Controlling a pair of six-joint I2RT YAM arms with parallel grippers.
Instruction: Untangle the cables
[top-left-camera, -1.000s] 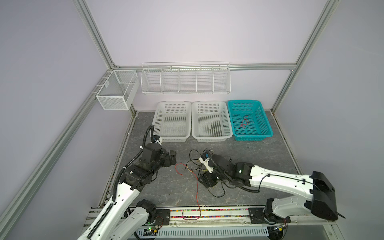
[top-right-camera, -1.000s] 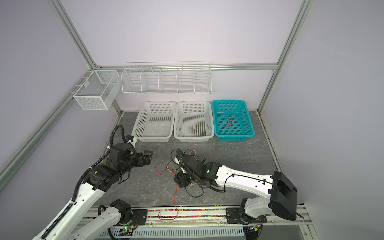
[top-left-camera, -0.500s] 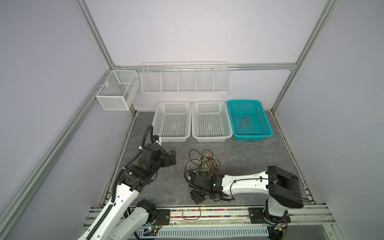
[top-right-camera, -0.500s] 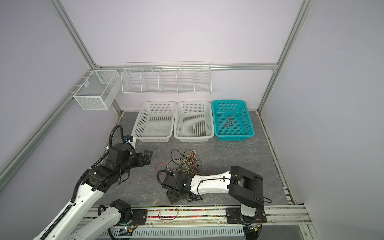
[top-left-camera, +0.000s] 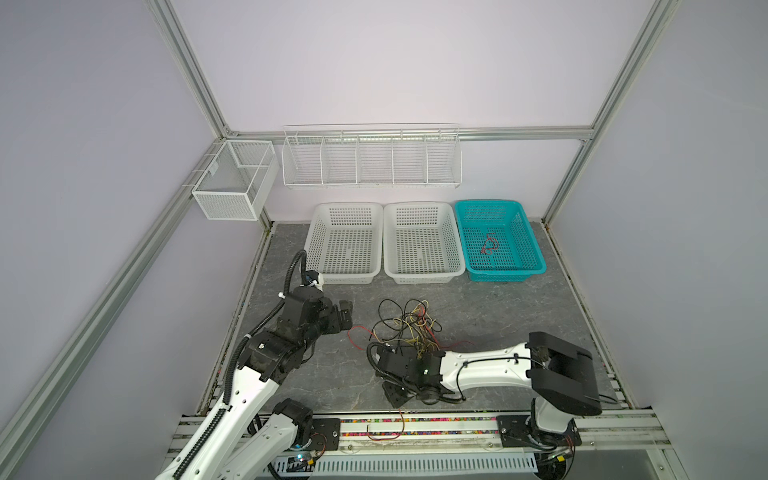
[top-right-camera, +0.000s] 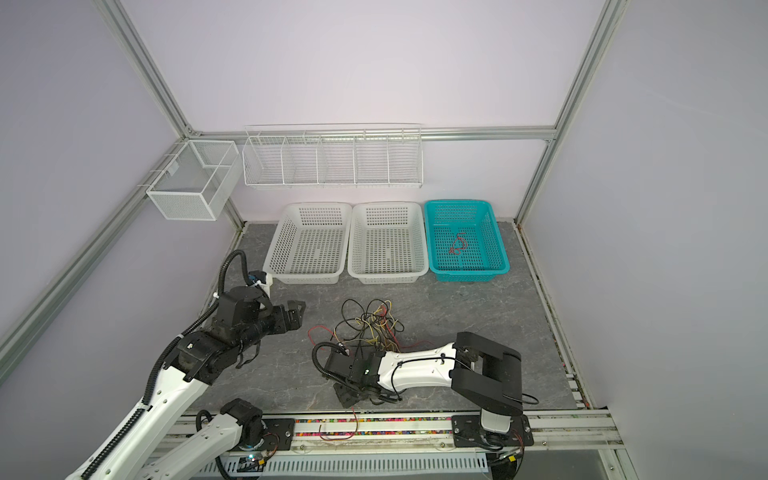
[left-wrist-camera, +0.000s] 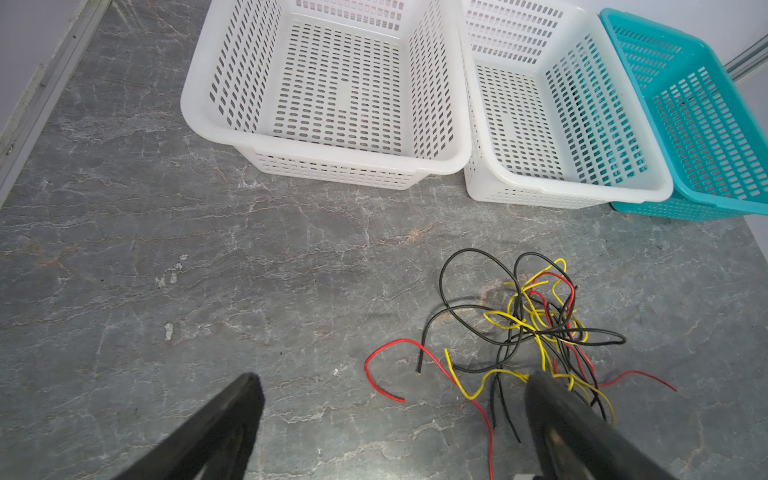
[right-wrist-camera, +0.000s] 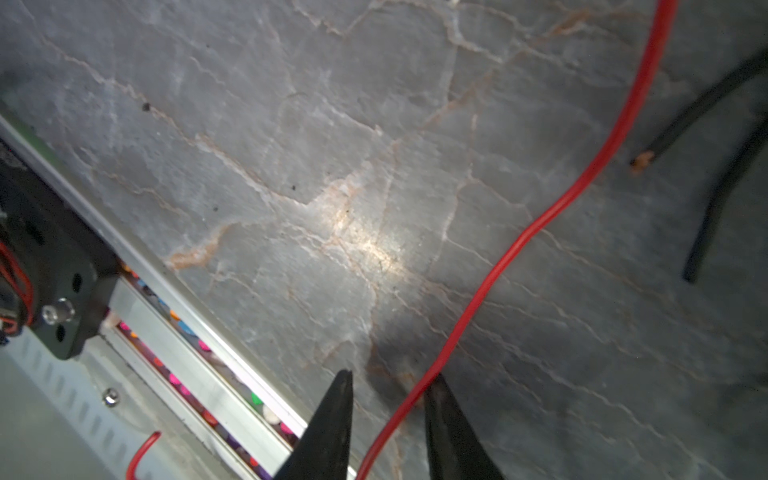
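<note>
Your right gripper (right-wrist-camera: 391, 376) sets its jaws narrowly apart astride a red cable (right-wrist-camera: 498, 266), not clamped, low at the front edge of the desk (top-left-camera: 498, 307). Your left gripper (left-wrist-camera: 392, 376) hovers, jaws spread wide, beside the tangled cables (top-left-camera: 409, 328) mid-desk. In both top views the right jaws are hard to make out beneath the wrist.

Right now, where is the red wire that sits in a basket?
In both top views the red wire lies inside the teal basket, rightmost of three at the back wall, next to a white basket.
</note>
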